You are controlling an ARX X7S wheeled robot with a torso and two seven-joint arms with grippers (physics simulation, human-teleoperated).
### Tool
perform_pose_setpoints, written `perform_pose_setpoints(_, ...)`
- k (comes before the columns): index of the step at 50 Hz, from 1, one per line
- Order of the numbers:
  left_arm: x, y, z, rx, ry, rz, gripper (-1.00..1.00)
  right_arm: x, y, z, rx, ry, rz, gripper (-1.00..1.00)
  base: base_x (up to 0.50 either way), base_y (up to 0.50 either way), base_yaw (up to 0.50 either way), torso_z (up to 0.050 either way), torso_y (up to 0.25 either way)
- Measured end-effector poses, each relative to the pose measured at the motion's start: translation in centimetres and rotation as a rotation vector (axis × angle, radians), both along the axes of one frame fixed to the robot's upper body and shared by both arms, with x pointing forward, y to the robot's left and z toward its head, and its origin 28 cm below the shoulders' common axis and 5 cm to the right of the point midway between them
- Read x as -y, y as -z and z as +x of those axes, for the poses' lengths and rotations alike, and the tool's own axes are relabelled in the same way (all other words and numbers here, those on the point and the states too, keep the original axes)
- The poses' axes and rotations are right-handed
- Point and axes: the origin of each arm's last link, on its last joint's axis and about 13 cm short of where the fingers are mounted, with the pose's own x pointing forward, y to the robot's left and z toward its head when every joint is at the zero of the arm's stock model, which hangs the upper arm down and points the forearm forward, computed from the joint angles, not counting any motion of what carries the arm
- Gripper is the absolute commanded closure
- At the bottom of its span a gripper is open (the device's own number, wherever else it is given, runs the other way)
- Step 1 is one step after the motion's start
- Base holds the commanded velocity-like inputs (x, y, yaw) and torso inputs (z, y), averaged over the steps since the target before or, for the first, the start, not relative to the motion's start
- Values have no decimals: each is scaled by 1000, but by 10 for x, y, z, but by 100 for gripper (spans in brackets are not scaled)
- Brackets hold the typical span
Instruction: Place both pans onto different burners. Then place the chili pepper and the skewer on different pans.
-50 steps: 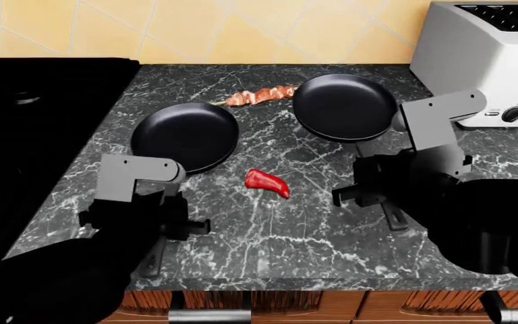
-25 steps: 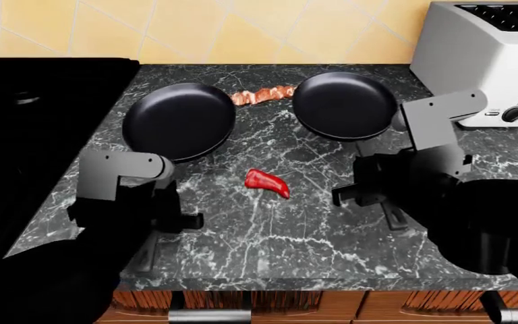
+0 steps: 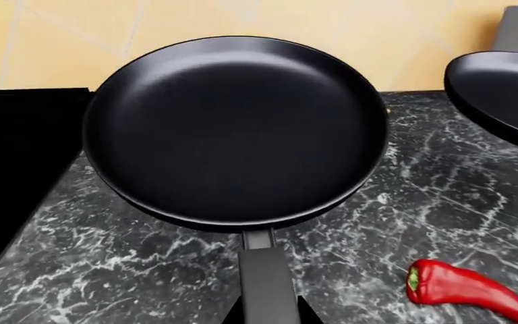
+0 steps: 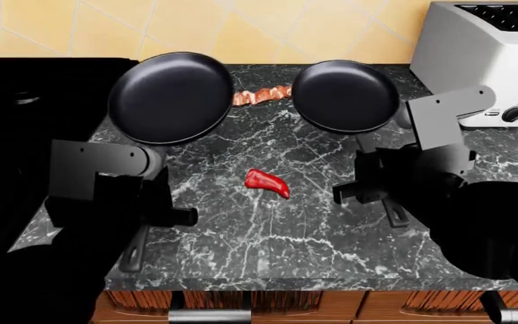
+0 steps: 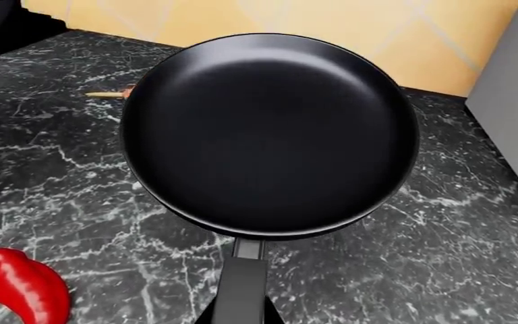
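Two pans, both held up off the counter by their handles. Left pan is carried by the left gripper, clamped on its handle; the pan sits over the counter's edge beside the stove, its rim overlapping the black stove top in the head view. Not on a burner. Right pan is gripped at the handle by the right gripper, raised over the marble counter near the toaster.

One chili pepper, red, lying on the counter between the two arms, well apart from both pans. It shows in both wrist views too.

One skewer at the back of the counter by the wall, between the two pans; partly hidden behind the left pan's rim.

One toaster, silver, far right. Both pans are empty inside.
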Motion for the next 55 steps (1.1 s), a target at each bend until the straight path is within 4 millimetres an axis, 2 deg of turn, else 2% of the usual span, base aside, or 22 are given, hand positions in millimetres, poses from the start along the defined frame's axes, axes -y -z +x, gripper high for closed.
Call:
perform_pose_setpoints(13,2,-2,-3,18,20,12,100,1,-1,-1,17,0,-1,100,-20,50,0,1,4)
perform_pose_setpoints(55,-2,-4,-4,39,2,25,100,-1,-5,-6,51,-8,-8,100,-150,499,0,1,3)
